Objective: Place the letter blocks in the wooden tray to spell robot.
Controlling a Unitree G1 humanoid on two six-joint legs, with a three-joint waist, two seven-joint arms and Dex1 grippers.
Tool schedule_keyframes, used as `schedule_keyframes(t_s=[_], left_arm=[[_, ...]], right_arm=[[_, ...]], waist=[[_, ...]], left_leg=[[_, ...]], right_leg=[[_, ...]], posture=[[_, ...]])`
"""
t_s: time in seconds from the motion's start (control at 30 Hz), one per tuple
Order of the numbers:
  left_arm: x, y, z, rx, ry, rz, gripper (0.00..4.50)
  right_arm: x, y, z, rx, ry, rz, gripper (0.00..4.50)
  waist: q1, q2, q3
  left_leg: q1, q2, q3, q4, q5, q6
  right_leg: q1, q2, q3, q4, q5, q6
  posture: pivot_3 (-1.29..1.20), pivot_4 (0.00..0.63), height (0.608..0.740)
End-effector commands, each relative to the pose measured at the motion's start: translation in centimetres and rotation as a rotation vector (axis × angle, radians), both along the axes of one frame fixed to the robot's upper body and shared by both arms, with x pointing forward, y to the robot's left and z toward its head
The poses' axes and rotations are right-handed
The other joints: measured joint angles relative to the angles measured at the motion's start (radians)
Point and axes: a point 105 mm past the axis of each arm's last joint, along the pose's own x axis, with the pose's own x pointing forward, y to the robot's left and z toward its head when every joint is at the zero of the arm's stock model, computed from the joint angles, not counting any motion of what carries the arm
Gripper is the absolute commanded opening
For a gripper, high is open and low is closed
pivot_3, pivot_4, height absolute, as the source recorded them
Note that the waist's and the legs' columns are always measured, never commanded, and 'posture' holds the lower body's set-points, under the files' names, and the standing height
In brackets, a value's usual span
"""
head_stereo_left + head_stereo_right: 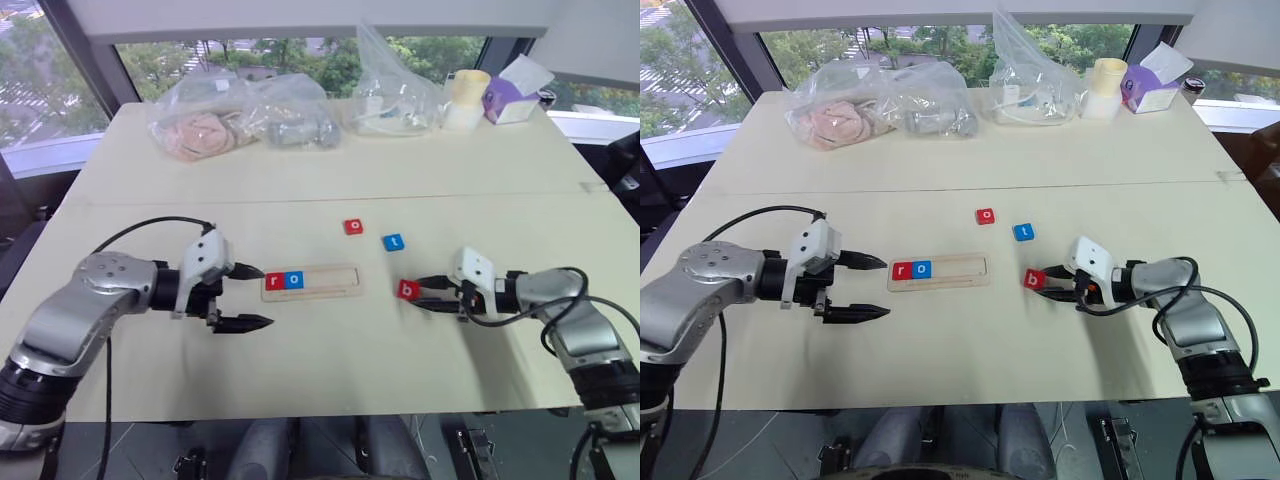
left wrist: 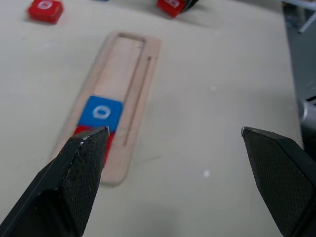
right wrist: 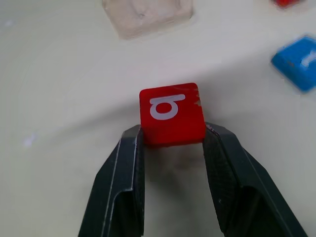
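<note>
Wooden tray (image 1: 311,281): near table's (image 1: 330,180) centre, long axis parallel to front edge, red r (image 1: 275,281) and blue o (image 1: 294,280) filling left end. Right gripper (image 3: 173,140): clamped on red b block (image 3: 172,113), right of tray. Left gripper (image 1: 250,297): spread wide, empty, pointing at tray's left end.

The wooden tray (image 1: 311,282) is seen at the centre of the table (image 1: 330,180). Two blocks are seated side by side at the tray's left end: the r block (image 1: 275,281), then the o block (image 1: 294,280). Up and right of the tray a second o block (image 1: 353,227) is found, with the t block (image 1: 393,241) just right of it. Right of the tray, the b block (image 1: 408,290) is clamped in the right end effector (image 3: 173,140). The left end effector (image 1: 243,296) is placed just left of the tray.
</note>
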Motion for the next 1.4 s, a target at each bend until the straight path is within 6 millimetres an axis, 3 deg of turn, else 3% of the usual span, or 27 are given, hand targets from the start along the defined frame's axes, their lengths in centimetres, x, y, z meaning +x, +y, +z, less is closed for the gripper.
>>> schedule_keyframes(t_s=[0.03, 0.2, 0.37, 0.6, 1.2, 1.4], left_arm=[[0.8, 2.4, 0.3, 0.031, -0.039, 0.085, 4.50], [0.8, 3.7, 0.4, 0.036, -0.043, 0.132, 4.50], [0.4, 3.1, 0.4, 0.017, -0.044, 0.125, 4.50], [-0.2, 2.2, 0.3, -0.012, -0.039, 0.133, 4.50], [-0.6, 1.3, -0.1, -0.051, -0.028, 0.162, 4.50], [-0.5, 1.1, -0.2, -0.057, -0.032, 0.163, 4.50]], right_arm=[[1.8, 4.3, 3.2, 0.029, -0.100, 0.044, 1.09], [1.4, 8.7, 3.6, -0.009, -0.040, 0.209, 1.09], [2.0, 12.0, 2.9, -0.044, -0.034, 0.304, 1.09], [2.3, 13.5, 2.2, -0.063, -0.020, 0.350, 1.09], [3.2, 14.8, 1.8, -0.061, -0.014, 0.368, 1.09], [3.5, 15.1, 2.1, -0.044, -0.035, 0.356, 4.15]], waist=[[-0.003, 0.000, 0.000], [0.016, 0.000, 0.000], [0.013, 0.000, 0.000], [-0.001, 0.000, 0.000], [0.000, 0.000, 0.000], [0.000, 0.000, 0.000]], left_leg=[[0.000, 0.001, 0.000, 0.000, 0.000, 0.000], [-0.002, 0.002, -0.001, -0.002, 0.000, 0.000], [-0.002, 0.001, 0.000, -0.001, 0.000, -0.002], [-0.001, 0.001, 0.000, -0.002, 0.000, -0.002], [-0.001, 0.002, 0.000, -0.002, 0.001, -0.004], [-0.001, 0.002, 0.000, -0.002, 0.001, -0.004]], right_leg=[[-0.001, 0.000, 0.000, 0.000, 0.000, 0.000], [-0.003, 0.004, 0.000, 0.000, 0.001, -0.001], [-0.002, 0.003, 0.000, -0.003, 0.001, 0.000], [-0.002, 0.004, 0.000, -0.002, 0.004, 0.003], [-0.004, 0.005, 0.000, 0.000, 0.005, 0.002], [-0.004, 0.005, 0.000, 0.000, 0.005, 0.002]], posture=[[0.00, 0.150, 0.740], [0.00, 0.150, 0.740], [0.00, 0.150, 0.740], [0.00, 0.150, 0.740], [0.00, 0.150, 0.740], [0.00, 0.150, 0.740]])
